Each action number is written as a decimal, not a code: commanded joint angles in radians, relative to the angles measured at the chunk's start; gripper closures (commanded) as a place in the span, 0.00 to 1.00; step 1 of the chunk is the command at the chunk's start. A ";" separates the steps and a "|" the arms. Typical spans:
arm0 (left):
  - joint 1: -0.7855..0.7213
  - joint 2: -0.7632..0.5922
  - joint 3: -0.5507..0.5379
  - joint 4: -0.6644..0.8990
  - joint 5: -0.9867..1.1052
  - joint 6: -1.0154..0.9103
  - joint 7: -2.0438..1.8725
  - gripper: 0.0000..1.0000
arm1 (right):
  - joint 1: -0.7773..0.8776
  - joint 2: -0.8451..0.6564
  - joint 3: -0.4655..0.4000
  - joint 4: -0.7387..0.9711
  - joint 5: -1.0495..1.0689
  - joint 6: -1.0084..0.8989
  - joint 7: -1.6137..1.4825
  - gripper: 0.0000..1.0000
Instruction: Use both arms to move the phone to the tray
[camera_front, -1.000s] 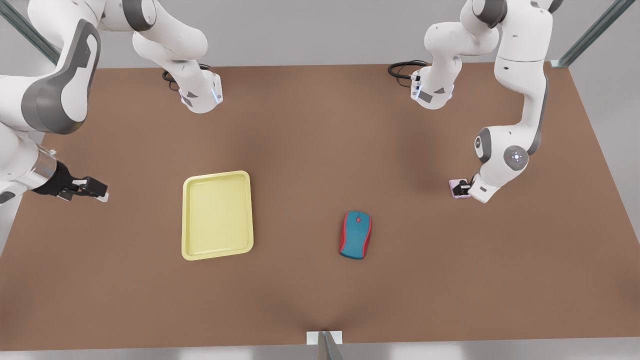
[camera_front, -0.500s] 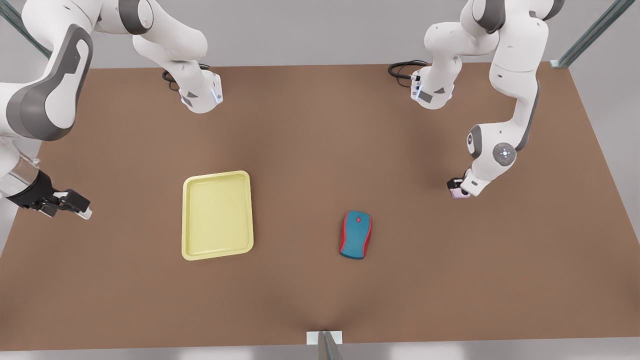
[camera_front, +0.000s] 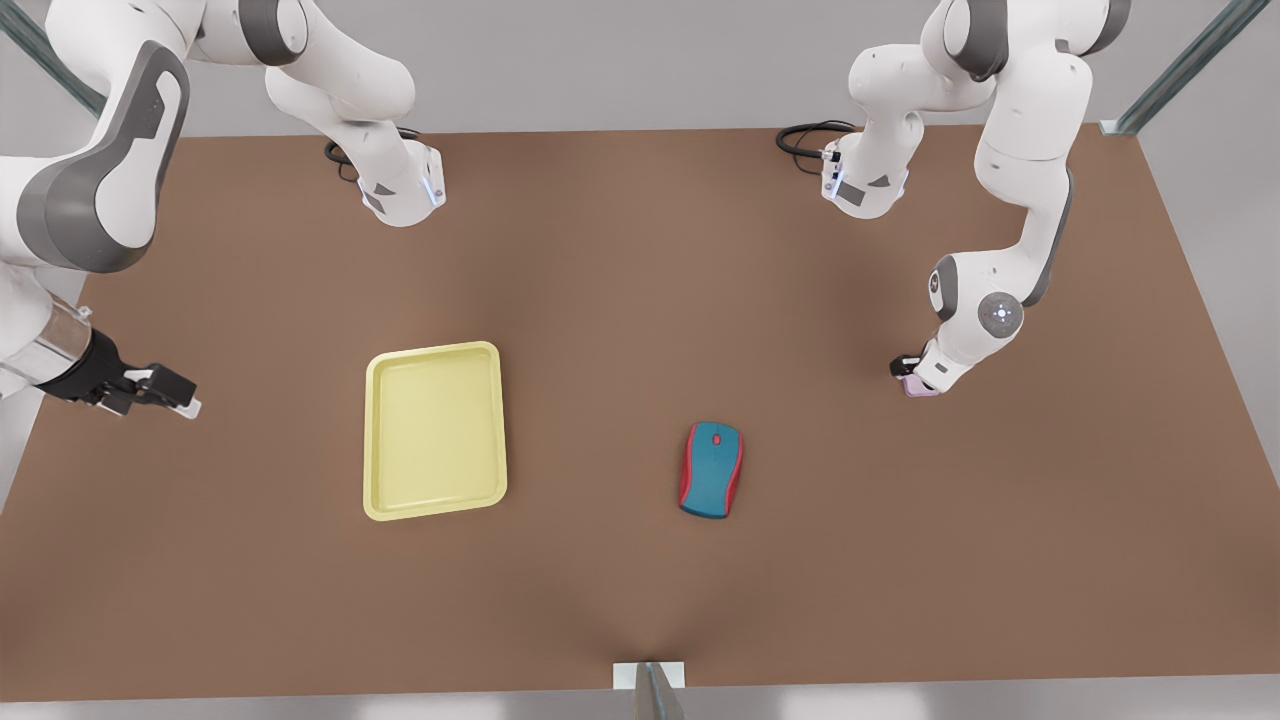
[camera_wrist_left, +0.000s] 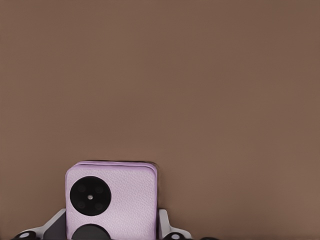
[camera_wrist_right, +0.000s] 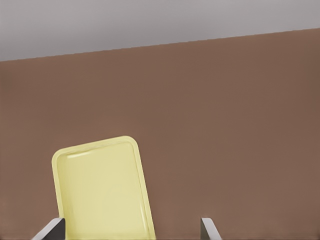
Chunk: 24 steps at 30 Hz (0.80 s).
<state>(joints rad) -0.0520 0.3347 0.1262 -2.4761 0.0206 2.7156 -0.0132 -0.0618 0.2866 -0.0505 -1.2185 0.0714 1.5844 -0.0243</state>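
A brown table (camera_front: 620, 300) stands before a plain grey wall (camera_front: 620, 60).

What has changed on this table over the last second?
The left pincer has settled lower over the pink phone, its fingers now on either side of it. The right pincer, open near the front view's left edge, swung away and partly back. The phone, yellow tray and mouse have not moved.

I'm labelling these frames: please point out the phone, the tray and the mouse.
phone (camera_wrist_left: 112, 200): left wrist view, pink back face.
tray (camera_front: 436, 430): front view, bare yellow floor.
mouse (camera_front: 711, 470): front view, blue top shell.
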 joint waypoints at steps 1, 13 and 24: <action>0.001 0.000 0.000 0.000 -0.004 0.001 0.030 0.18 | 0.000 -0.001 0.000 0.001 -0.001 -0.021 -0.002 0.00; 0.004 0.000 0.000 0.002 -0.002 0.001 0.032 0.25 | 0.002 0.002 0.003 0.001 -0.001 -0.020 -0.002 0.00; 0.004 -0.002 0.000 0.009 -0.002 0.001 0.030 0.27 | 0.002 0.002 0.003 0.001 -0.001 -0.020 -0.002 0.00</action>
<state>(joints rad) -0.0476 0.3333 0.1253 -2.4684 0.0265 2.7172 -0.0051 -0.0608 0.2896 -0.0474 -1.2185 0.0699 1.5649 -0.0254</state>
